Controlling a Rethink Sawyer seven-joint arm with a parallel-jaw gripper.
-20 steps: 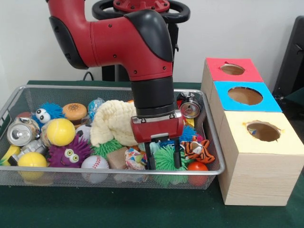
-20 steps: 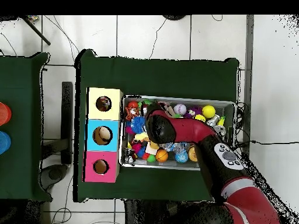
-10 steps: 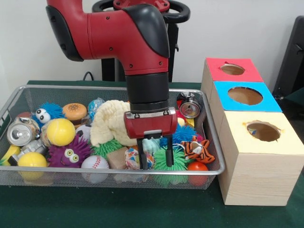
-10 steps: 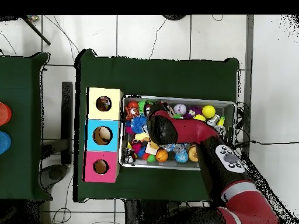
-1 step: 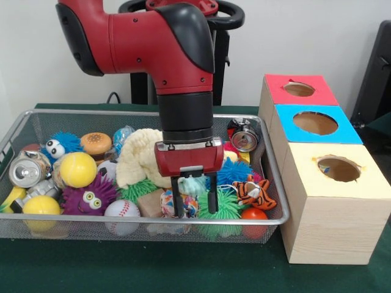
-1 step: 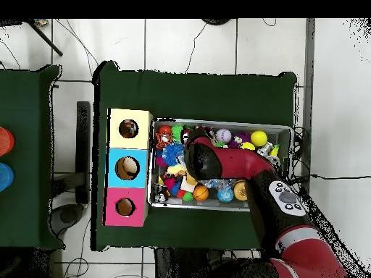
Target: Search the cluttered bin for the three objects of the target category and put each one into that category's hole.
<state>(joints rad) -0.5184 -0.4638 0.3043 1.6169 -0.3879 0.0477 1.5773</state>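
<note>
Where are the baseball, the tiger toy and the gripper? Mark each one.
baseball (image 5: 122,209): front view, on its white face by the red stitching.
tiger toy (image 5: 253,190): front view, on its striped orange body.
gripper (image 5: 195,200): front view, midway between its black fingertips, above the toys.

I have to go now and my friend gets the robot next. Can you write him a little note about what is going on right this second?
Hand: low in the wire bin, fingers around a pale mint toy; they are wide open, and it is not gripped yet.
Around it: a green spiky ball, a tiger toy, a baseball and a cream knit piece.
Boxes: the red box, blue box and yellow box stand beside the bin.
Done: nothing can be confirmed as dropped in.
Left: lift the toy out and carry it to the right hole, then find the others.
</note>
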